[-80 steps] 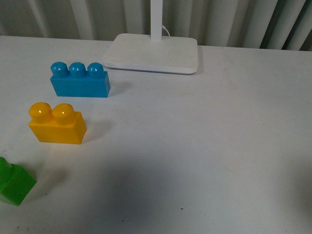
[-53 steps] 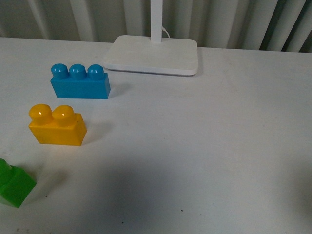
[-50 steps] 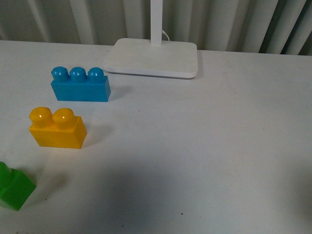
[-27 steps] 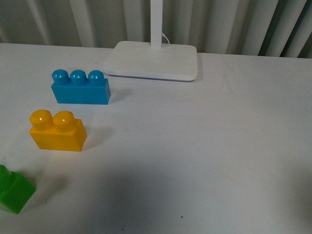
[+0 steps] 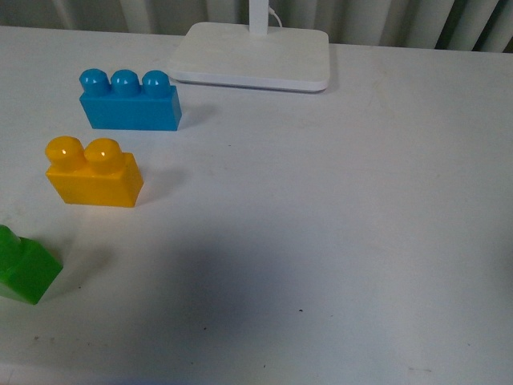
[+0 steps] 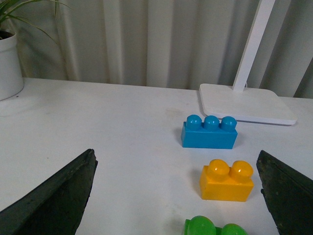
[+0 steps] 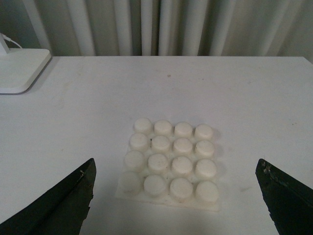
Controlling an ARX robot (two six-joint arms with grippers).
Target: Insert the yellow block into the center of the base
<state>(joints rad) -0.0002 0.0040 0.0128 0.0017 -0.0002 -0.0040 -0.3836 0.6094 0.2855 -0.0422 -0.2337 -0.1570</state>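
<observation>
On the left of the worktop (image 5: pixel 345 208), your yellow block (image 5: pixel 94 176) stands upright between the blue brick (image 5: pixel 128 104) and the green brick (image 5: pixel 26 269), touching neither. Both your left gripper (image 6: pixel 175 161) and right gripper (image 7: pixel 175 164) are spread wide, holding nothing; the base (image 7: pixel 168 191) lies flat before the right one.

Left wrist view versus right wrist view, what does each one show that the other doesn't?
Only the left wrist view: the glossy yellow two-stud plastic block, a blue three-stud brick, a green brick and a white plant pot. Only the right wrist view: the square translucent white studded base. Both: the white table and the flat white slab.
</observation>
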